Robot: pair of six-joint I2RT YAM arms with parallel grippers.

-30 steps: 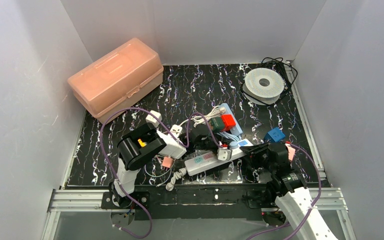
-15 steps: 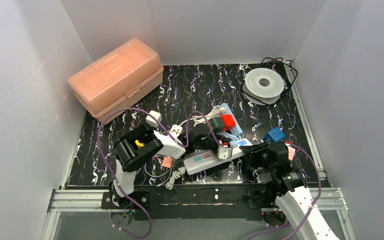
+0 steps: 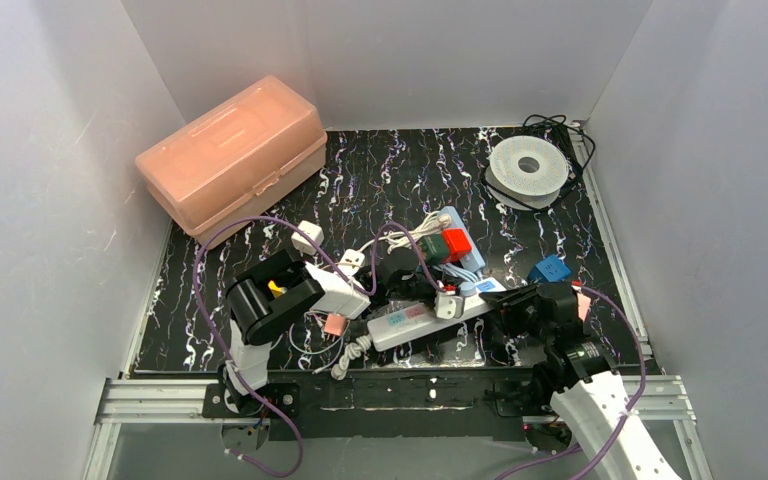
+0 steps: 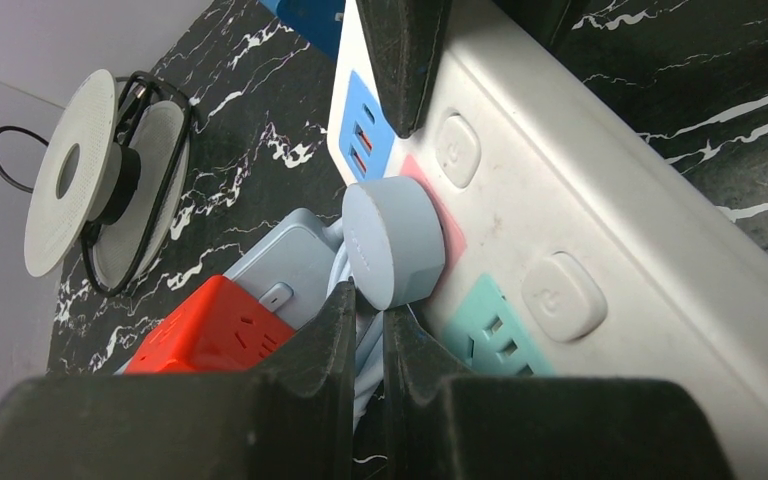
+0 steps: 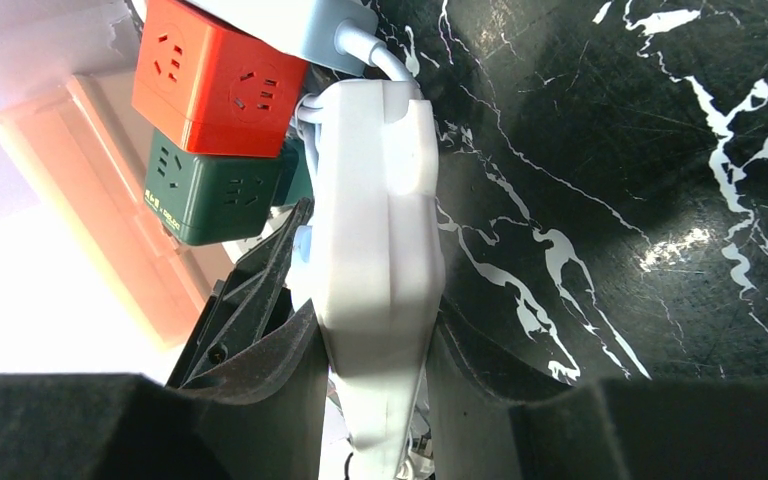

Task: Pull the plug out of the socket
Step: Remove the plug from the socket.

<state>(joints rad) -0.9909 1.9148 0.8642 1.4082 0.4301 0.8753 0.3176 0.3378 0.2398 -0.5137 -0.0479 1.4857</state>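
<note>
Left jaws closed beside grey plug (image 4: 392,243), right jaws clamping white power strip (image 5: 375,250), pink box (image 3: 230,155) lidded, contents unseen

Smooth plastics on a glossy, black marbled table top (image 3: 380,165).
White power strip (image 4: 580,190) in smooth, faintly scuffed plastic; round grey plug (image 4: 392,243) matt; red cube socket (image 5: 210,70) and green cube socket (image 5: 215,190) in satin plastic; far left, translucent pink plastic box (image 3: 230,150) with a soft sheen; far right, white plastic spool (image 3: 528,165); along the near edge, brushed metal rail (image 3: 160,400); matt pale walls (image 3: 50,200).
</note>
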